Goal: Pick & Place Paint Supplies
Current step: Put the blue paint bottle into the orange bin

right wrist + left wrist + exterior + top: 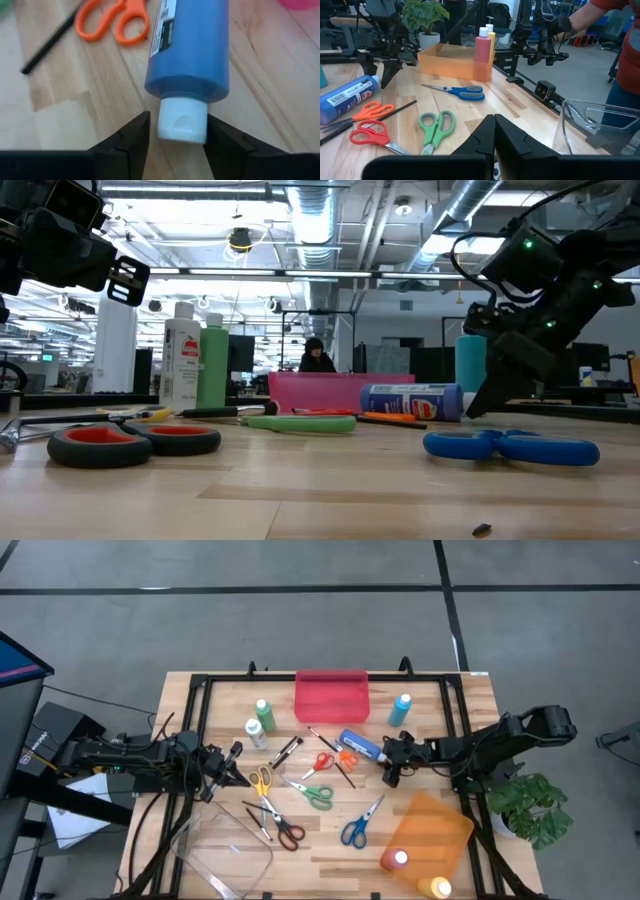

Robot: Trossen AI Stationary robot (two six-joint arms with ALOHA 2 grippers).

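A blue paint bottle [362,745] lies on its side mid-table, its white cap [182,120] toward my right gripper [391,758]. That gripper is open and low, one finger on each side of the cap [176,125]; I cannot tell whether either touches it. My left gripper [233,764] is shut and held above the table next to the yellow scissors [262,782]. Green [265,714], white [256,732] and a second blue bottle [400,710] stand upright near the far side. Several scissors and thin dark brushes [285,750] lie flat.
A red tray [331,696] sits at the far edge and a clear tray [220,852] near left. The orange tray [432,828] near right holds a red bottle [397,860] and a yellow bottle [437,887]. A potted plant [530,808] stands right. A person's arm [585,20] shows beyond the table.
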